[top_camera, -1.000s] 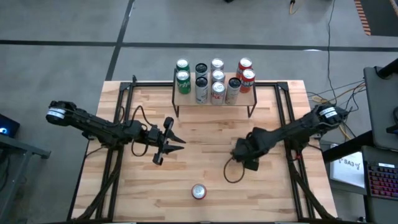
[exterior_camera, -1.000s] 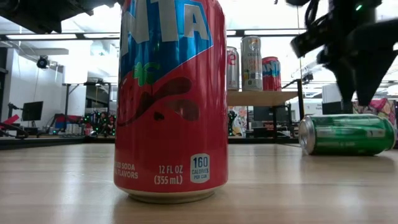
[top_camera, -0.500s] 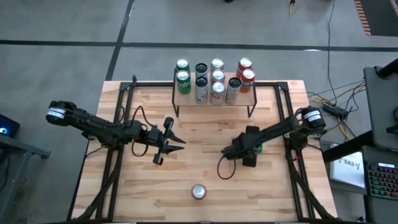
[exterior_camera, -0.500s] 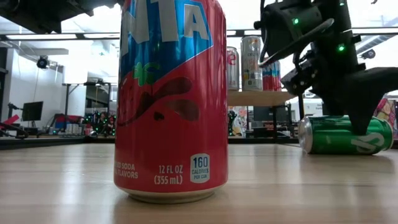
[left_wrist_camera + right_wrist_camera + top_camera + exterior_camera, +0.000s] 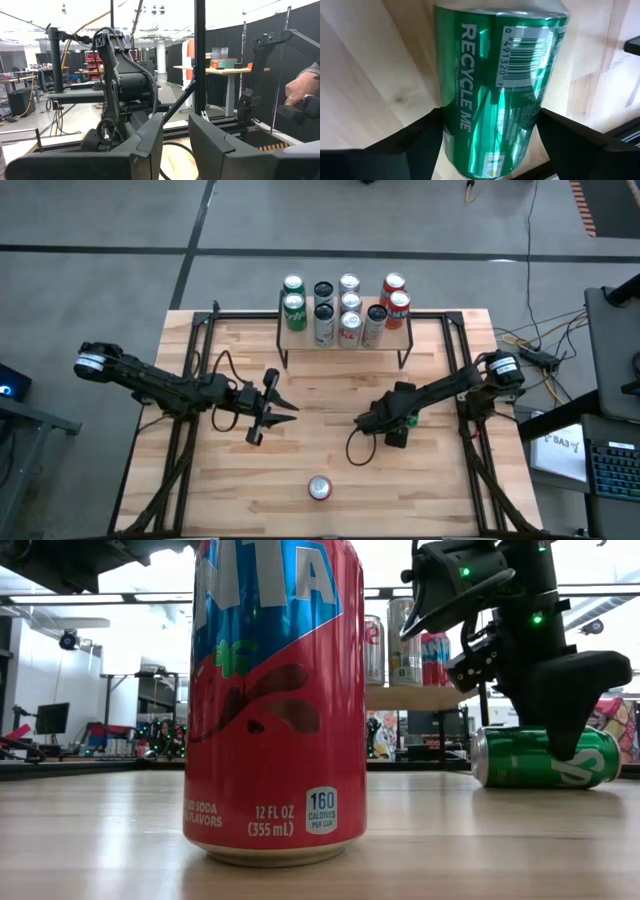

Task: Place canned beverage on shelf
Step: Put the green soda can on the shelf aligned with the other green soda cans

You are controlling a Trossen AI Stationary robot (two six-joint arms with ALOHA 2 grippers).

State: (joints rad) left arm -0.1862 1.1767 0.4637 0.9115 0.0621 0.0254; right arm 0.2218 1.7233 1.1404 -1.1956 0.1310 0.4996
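Wooden desk, shelf at its back, stocked with cans.
Green can on its side right of shelf, between open right claw fingers, ungripped; lifting and placing remain. Left claw nearly closed, idle.

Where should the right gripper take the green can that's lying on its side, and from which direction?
Grip the green can mid-body, across its curved wall, coming down from above. It lies flat on the table, so its ends face sideways and only the wall offers two opposing sides. The right gripper already straddles the middle, one finger on each flank, probably not yet clamped.
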